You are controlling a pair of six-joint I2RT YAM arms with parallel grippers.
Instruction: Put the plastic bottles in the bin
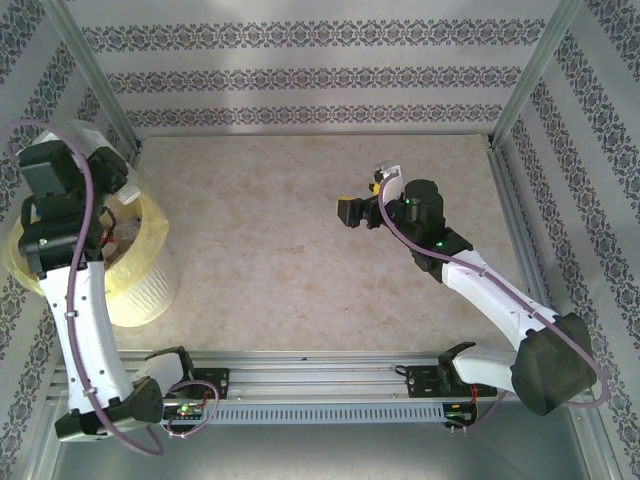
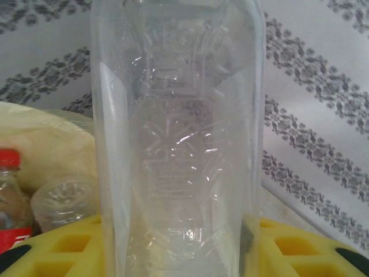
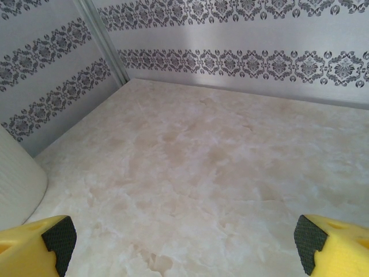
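My left gripper (image 2: 179, 257) is shut on a clear plastic bottle (image 2: 179, 127) without a label, which stands upright between the yellow fingers (image 2: 63, 248). It hangs over the pale-yellow bin (image 1: 140, 275) at the table's left edge. Inside the bin lie a bottle with a red cap and red label (image 2: 10, 190) and a clear bottle (image 2: 60, 199) seen end on. The thin yellow liner (image 2: 40, 135) bulges behind them. My right gripper (image 1: 368, 195) hovers over the middle right of the table. It is open (image 3: 184, 242), with bare tabletop between its fingers.
Patterned walls enclose the beige marbled table (image 1: 300, 230) on three sides, with metal posts (image 1: 525, 70) in the far corners. The bin's ribbed side (image 3: 17, 184) shows at the left of the right wrist view. A metal rail (image 1: 310, 375) carries both arm bases.
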